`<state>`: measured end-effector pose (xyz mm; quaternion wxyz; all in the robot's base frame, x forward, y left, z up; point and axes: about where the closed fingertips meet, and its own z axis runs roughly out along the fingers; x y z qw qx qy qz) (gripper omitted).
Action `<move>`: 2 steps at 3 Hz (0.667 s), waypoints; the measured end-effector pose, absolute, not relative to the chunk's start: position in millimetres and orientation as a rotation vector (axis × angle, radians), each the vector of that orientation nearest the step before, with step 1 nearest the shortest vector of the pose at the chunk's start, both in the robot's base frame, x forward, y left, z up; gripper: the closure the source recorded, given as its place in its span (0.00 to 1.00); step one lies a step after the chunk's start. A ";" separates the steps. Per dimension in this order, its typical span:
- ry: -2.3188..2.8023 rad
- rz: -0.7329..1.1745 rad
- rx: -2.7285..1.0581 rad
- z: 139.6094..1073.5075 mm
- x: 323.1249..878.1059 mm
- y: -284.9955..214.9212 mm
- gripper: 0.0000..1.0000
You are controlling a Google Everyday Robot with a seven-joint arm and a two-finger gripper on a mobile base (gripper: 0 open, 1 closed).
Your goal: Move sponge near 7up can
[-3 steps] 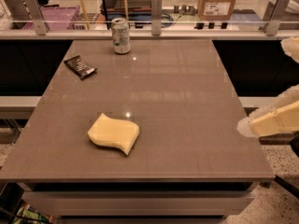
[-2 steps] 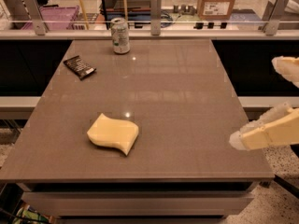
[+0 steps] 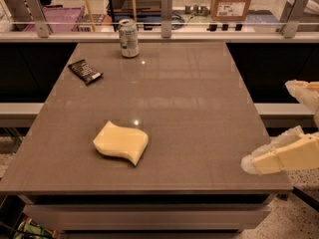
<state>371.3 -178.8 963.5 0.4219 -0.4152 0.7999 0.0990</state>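
Currently our tool (image 3: 268,126) hangs over the near right edge of the bench (image 3: 199,98), its two pale fingers spread wide with nothing between them. From there the sponge (image 3: 121,143) lies well off to the left, flat on the near-left part of the bench, its long axis running roughly left to right, so side-on to us. Beyond it the 7up can (image 3: 128,38) stands upright at the far edge, well apart from the sponge.
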 end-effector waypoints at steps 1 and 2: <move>1.981 0.274 -1.050 959.1 375.7 -174.1 0.00; 1.924 0.314 -1.057 948.4 375.3 -162.4 0.00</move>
